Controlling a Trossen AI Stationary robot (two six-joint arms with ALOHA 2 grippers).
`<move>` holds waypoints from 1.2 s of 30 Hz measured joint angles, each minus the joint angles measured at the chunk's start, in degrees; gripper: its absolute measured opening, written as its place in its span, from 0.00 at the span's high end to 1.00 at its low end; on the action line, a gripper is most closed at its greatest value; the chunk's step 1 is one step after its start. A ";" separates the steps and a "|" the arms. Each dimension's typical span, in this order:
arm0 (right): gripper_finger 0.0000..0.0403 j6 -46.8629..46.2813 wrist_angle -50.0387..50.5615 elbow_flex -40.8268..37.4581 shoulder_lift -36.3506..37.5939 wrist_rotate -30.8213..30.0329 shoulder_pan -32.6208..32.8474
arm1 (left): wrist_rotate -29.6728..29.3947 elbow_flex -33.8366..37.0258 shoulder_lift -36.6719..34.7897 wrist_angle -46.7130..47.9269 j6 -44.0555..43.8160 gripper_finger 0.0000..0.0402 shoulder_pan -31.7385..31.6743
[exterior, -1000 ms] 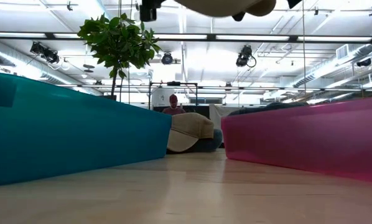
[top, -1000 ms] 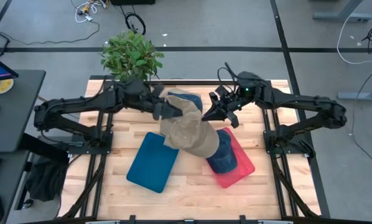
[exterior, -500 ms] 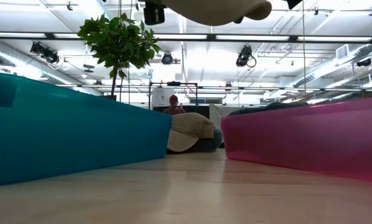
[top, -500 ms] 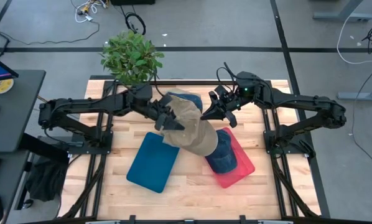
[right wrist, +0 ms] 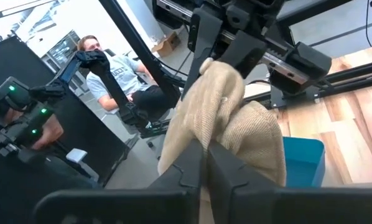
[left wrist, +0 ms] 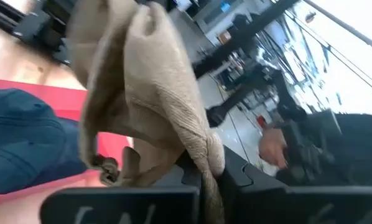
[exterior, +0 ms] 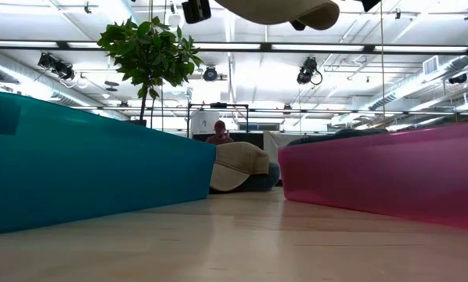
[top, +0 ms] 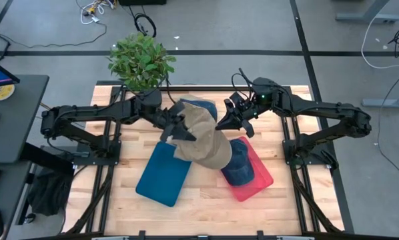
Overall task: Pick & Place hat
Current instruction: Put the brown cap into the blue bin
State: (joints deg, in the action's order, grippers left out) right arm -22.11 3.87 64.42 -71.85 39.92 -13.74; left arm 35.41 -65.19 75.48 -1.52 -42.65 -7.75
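A tan hat hangs in the air over the middle of the table, between my two grippers. It shows at the top edge of the low view. My left gripper is shut on the hat's left side, and my right gripper is shut on its far right side. Below it, a blue hat lies on the pink bin. The teal bin lies to the left of the pink one. My left gripper pinches a bunched edge of the tan hat between its two fingers, reaching in from the table's left. The hat is lifted clear and its cloth sags beyond the fingers. My right gripper pinches a fold of the tan hat between its two fingers, reaching in from the table's right. The crown bulges beyond the fingertips, clear of the table.
A potted plant stands at the far left corner. Another tan hat lies with a blue hat on the far part of the table. A person sits beyond the table. Bare wood shows along the near edge.
My left gripper has moved a little toward the near edge and in to the tan hat, and has shut on its left side. My right gripper has kept its hold. The hat stays lifted clear between them.
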 joint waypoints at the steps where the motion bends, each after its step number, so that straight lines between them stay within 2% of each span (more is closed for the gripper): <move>1: 0.92 0.13 -0.01 0.00 0.00 0.02 -0.01 | 1.15 0.00 0.00 -0.02 0.89 0.96 -0.02; 5: 0.81 -0.69 -0.04 0.00 0.04 0.71 -0.04 | 6.09 0.00 0.01 0.11 4.11 0.97 0.00; 11: 0.61 -6.45 0.00 0.00 0.06 5.77 -0.18 | 11.98 0.00 0.01 0.16 11.00 0.97 0.81; 16: 0.50 -7.38 0.09 0.00 0.07 6.64 -0.33 | 17.99 0.00 -0.02 2.00 11.74 0.97 2.13; 22: 0.47 -7.17 0.60 0.00 0.07 6.64 -0.33 | 22.17 0.00 -0.02 13.89 12.32 0.97 4.39; 28: 0.49 -5.44 2.82 0.00 0.07 6.49 -0.33 | 23.10 0.00 -0.44 31.01 18.85 0.97 6.24; 30: 0.50 -4.92 3.76 -0.02 0.07 5.99 -0.33 | 22.69 0.00 -0.65 35.12 21.34 0.97 6.55; 36: 0.51 -3.83 4.31 -0.04 0.07 4.47 -0.33 | 16.62 0.00 -0.61 42.62 32.79 0.97 6.51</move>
State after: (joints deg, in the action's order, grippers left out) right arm -25.95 8.19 64.38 -71.79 44.39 -14.06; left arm 52.02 -65.19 74.87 41.10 -9.86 -1.23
